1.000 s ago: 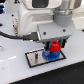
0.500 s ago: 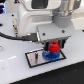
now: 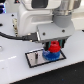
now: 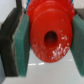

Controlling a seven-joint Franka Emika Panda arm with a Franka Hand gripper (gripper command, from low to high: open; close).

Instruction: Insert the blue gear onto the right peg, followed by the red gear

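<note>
Red gear (image 4: pixel 49 35) pinched between gripper (image 4: pixel 46 42) pads at its rim; light, rigid, slick plastic. Sits atop blue gear (image 3: pixel 50 56).

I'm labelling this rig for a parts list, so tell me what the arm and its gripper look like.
The arm is bulky, with a white glossy shell and a black cable running off toward the exterior view's left. The gripper is dark underneath; in the wrist view its fingers are black with teal-green pads.
</note>
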